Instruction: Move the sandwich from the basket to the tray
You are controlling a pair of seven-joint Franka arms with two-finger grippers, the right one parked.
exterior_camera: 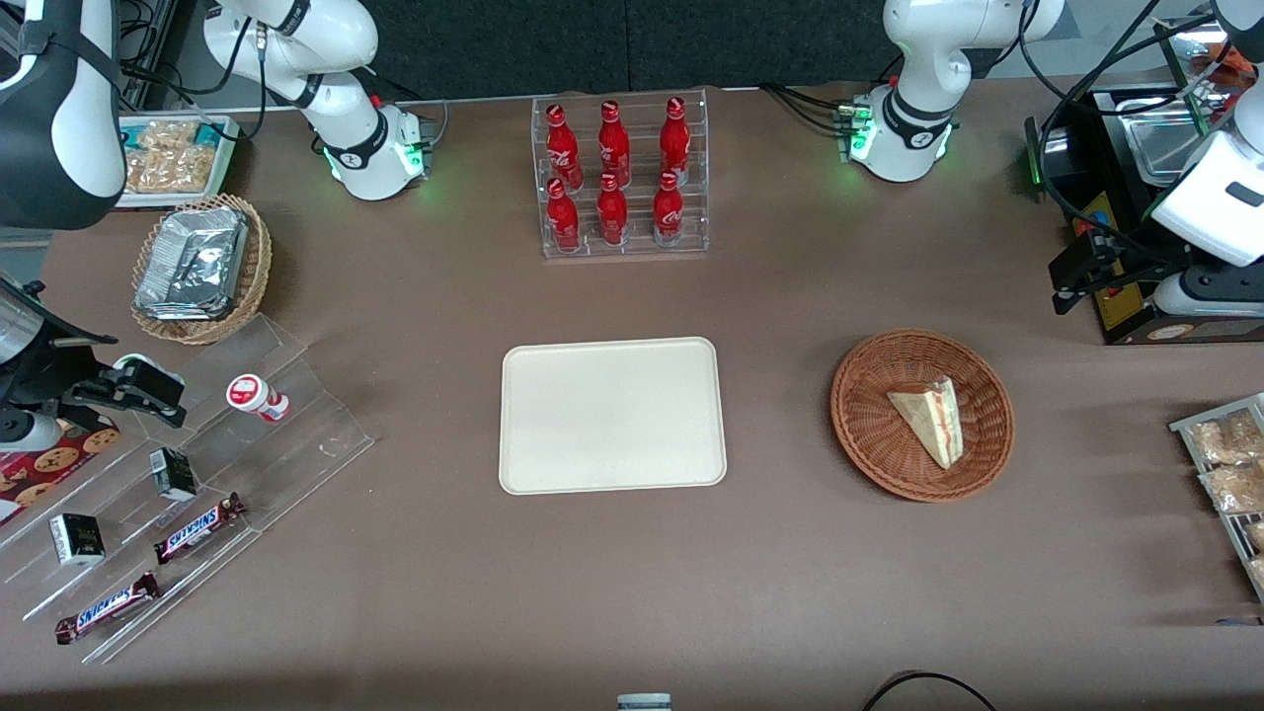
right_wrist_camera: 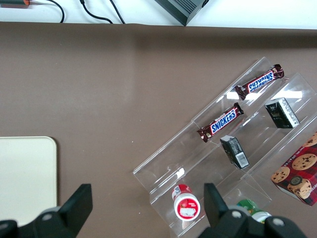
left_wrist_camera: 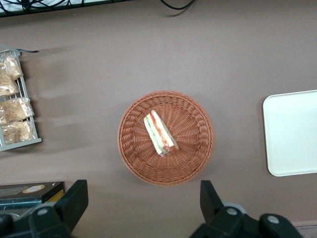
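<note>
The sandwich is a wrapped pale wedge with red and green filling. It lies in the round reddish-brown basket, alone. The cream tray sits bare at the table's middle, beside the basket. My left gripper hangs above the table, farther from the front camera than the basket and toward the working arm's end. Its fingers stand wide open with only tabletop between them, apart from the basket's rim.
A clear rack of red bottles stands farther from the front camera than the tray. A metal rack of snack bags and a black machine sit at the working arm's end. Stepped racks with candy bars lie toward the parked arm's end.
</note>
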